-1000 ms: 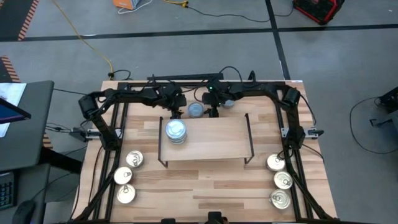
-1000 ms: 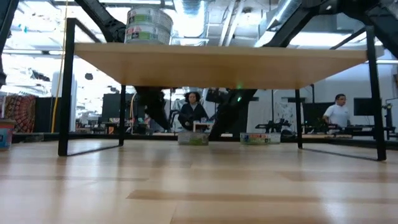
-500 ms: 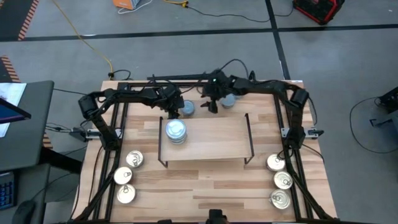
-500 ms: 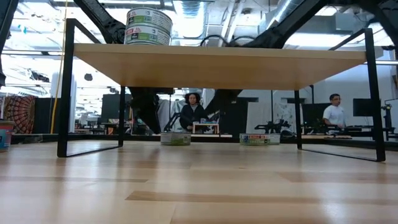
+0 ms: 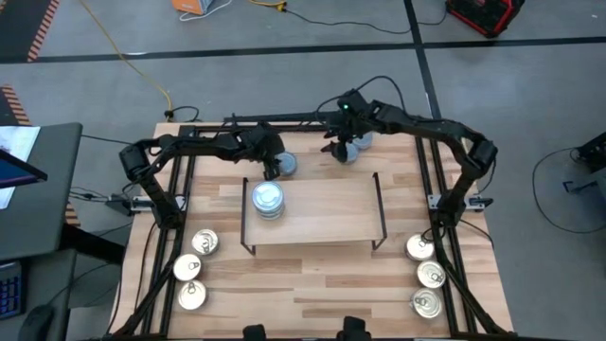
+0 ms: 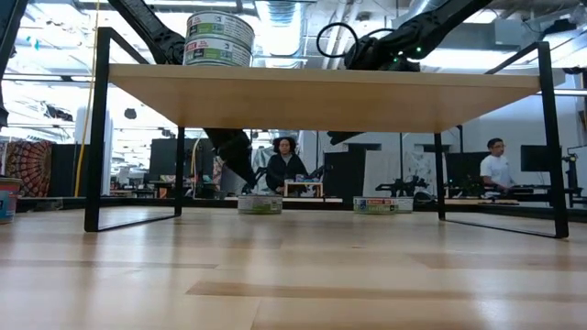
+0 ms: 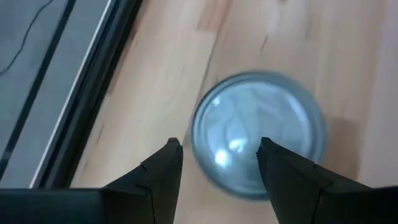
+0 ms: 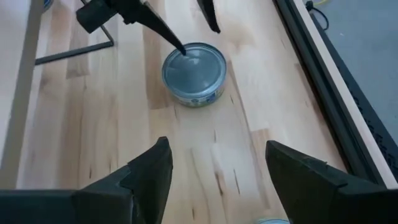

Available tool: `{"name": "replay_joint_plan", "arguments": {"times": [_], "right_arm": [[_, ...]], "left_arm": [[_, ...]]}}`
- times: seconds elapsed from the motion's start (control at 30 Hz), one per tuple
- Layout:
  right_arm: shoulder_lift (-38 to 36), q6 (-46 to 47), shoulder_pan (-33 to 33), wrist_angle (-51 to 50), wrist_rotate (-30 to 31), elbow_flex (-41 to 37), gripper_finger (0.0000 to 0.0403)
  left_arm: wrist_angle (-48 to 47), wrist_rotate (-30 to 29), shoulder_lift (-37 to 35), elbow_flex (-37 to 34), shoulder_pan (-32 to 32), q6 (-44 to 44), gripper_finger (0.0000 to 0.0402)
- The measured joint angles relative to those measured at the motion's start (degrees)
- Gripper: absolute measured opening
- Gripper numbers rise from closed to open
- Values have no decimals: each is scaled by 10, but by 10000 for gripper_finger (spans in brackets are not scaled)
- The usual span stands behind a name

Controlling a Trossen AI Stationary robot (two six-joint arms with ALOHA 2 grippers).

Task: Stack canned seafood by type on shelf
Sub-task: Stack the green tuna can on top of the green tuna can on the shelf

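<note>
Left claw [image 5: 273,170] sits at the table's [image 5: 322,294] far edge, about 11 o'clock from the shelf [image 5: 322,220], fingers apart and hanging right over a blue-grey tin [image 5: 283,165]. In the left wrist view the two fingers [image 7: 163,168] are spread, with that tin [image 7: 258,142] showing between and past them, still on the wood, not clamped. In the right wrist view one left finger tip looks to touch the tin's [image 8: 194,73] lid; cannot tell if it is real contact.

Right claw [image 5: 339,152] is at about 1 o'clock from the shelf centre, raised above the table near a second blue-grey tin [image 5: 350,150]. Its fingers [image 8: 149,174] are apart with nothing between them in the right wrist view. In the low view the right arm [image 6: 404,41] shows above shelf-top height.

Stack of blue-grey tins [image 5: 268,200] stands on the shelf top, left part; cannot count them exactly. In the low view the same stack [image 6: 220,39] is on the shelf's [image 6: 321,92] top, with two tins on the table behind, one [image 6: 260,203] by the left claw and one [image 6: 383,203] right of it.

Three silver-gold tins [image 5: 192,268] lie at 8 o'clock on the table; three more [image 5: 426,276] at 4 o'clock.

Two people [image 6: 285,165] show in the room behind.
</note>
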Motion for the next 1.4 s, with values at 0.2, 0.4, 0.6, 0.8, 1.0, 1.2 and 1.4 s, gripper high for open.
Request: {"name": "replay_joint_plan", "arguments": {"times": [0.2,0.4,0.6,0.8,1.0,1.2,1.4], "right_arm": [[-17,0,3,-4,0,-1,281],[-39,0,13,-8,0,-1,281],[-63,0,16,-30,0,-1,281],[-78,0,16,-31,1,-1,281],[-78,0,16,-35,3,-1,281],[-78,0,16,-51,4,-1,281],[-78,0,20,-52,4,-9,281]], "left_arm": [[0,24,0,0,-6,63,197],[-55,19,0,0,-5,126,197],[-148,-86,-2,5,-3,141,197],[-329,-227,2,43,-2,82,194],[-360,-213,-31,70,1,36,185],[-355,-179,-97,73,9,17,179],[-293,-55,-123,22,52,2,178]]}}
